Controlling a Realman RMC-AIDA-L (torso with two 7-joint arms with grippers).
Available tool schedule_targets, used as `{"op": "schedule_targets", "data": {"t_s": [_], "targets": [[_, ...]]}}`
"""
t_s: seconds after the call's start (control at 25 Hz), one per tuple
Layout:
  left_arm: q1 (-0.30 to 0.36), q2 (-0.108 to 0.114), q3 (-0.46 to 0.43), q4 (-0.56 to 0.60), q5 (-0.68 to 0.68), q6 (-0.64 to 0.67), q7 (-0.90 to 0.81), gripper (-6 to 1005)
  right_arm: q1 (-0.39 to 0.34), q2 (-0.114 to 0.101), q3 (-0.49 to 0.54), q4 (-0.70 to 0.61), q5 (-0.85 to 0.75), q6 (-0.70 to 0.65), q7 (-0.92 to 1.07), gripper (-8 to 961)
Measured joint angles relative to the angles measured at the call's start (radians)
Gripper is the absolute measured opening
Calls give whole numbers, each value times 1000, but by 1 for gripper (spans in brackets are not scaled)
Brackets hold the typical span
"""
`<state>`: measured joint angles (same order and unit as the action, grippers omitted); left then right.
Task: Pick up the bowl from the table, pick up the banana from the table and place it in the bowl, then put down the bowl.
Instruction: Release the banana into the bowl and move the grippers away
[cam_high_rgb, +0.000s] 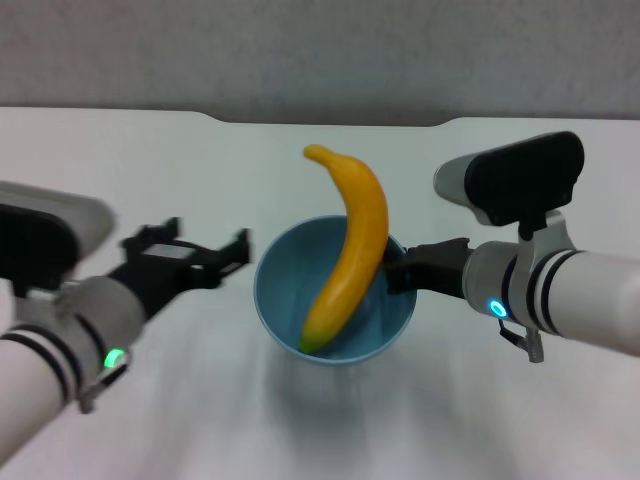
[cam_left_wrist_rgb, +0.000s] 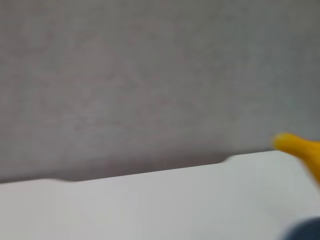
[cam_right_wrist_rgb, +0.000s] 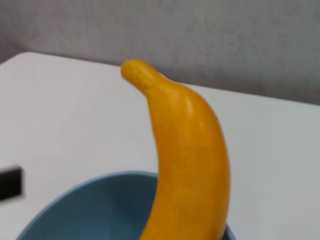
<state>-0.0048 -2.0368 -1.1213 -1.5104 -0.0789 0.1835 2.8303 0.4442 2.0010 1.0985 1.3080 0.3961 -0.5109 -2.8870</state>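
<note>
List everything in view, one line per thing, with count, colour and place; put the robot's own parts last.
banana: one, yellow-orange, standing tilted in the bowl, lower end inside, upper end sticking out past the far rim.
bowl: one, light blue, mid-table between the two grippers.
table: one, white, notched far edge.
wall: one, grey, behind the table.
left gripper: one, black, beside the bowl's left rim, fingers apart, holding nothing.
right gripper: one, black, at the bowl's right rim, against the banana.
</note>
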Motion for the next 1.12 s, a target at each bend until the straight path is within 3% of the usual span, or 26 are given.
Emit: {"op": "schedule_targets", "data": {"t_s": [0.12,0.36,0.48,1.12], "targets": [[21,0,-59,3,-7,14,-4,902,27,0,48,-29,119,-34,-76,46],[43,0,-113,10,-17,21,-9,901,158,-22,86,-204,293,-103,-115,47],[43,0,-122,17,-18,21,-9,901,185,-12,80,-269,300,-107,-114,48],[43,0,-130,34,-19,20,-9,900,186,4,39,-350,293,-67,-114,51]]}}
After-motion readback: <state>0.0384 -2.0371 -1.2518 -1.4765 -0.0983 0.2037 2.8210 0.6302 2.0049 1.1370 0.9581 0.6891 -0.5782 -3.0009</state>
